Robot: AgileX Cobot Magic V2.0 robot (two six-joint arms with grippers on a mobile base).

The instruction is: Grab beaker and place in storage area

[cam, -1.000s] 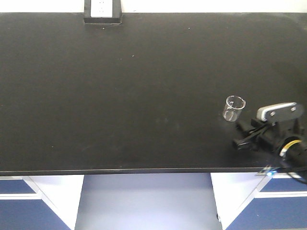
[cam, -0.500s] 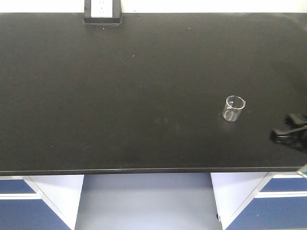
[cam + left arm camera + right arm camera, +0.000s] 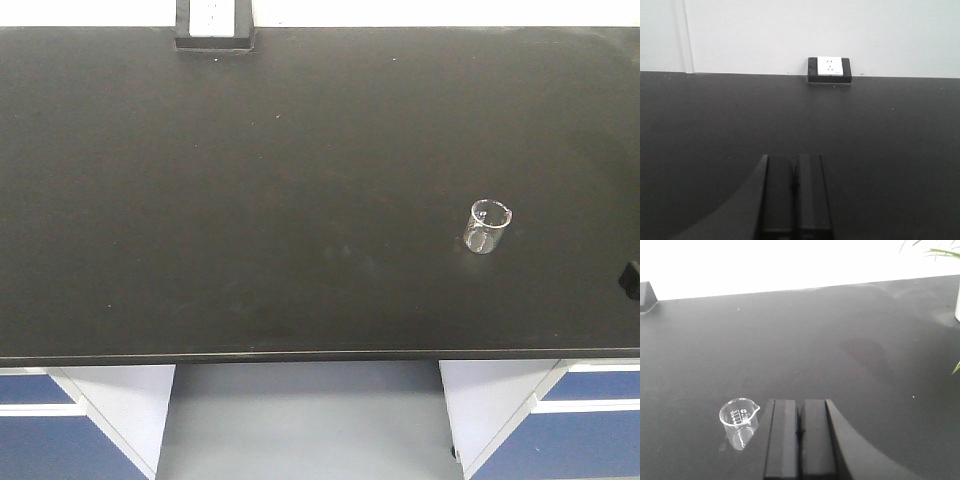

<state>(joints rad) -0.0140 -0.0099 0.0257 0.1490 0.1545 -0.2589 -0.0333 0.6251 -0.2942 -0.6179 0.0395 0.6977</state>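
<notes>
The beaker (image 3: pixel 488 227), small and of clear glass, stands upright and alone on the right part of the storage area's black benchtop (image 3: pixel 250 200). In the right wrist view the beaker (image 3: pixel 740 427) stands just left of my right gripper (image 3: pixel 800 402), apart from it. That gripper's fingers are pressed together with nothing between them. Only a dark bit of the right arm (image 3: pixel 632 280) shows at the front view's right edge. My left gripper (image 3: pixel 795 159) is shut and empty, low over bare benchtop (image 3: pixel 890 150).
A black-framed white socket box (image 3: pixel 213 25) sits at the bench's back edge, also seen as the socket box (image 3: pixel 829 69). Blue cabinet fronts (image 3: pixel 40 440) lie below the front edge. Green plant leaves (image 3: pixel 942 251) and a white object (image 3: pixel 957 300) are at the far right.
My right arm has drawn back to the right, away from the beaker, and has almost left the front view. The beaker has stayed where it was.
</notes>
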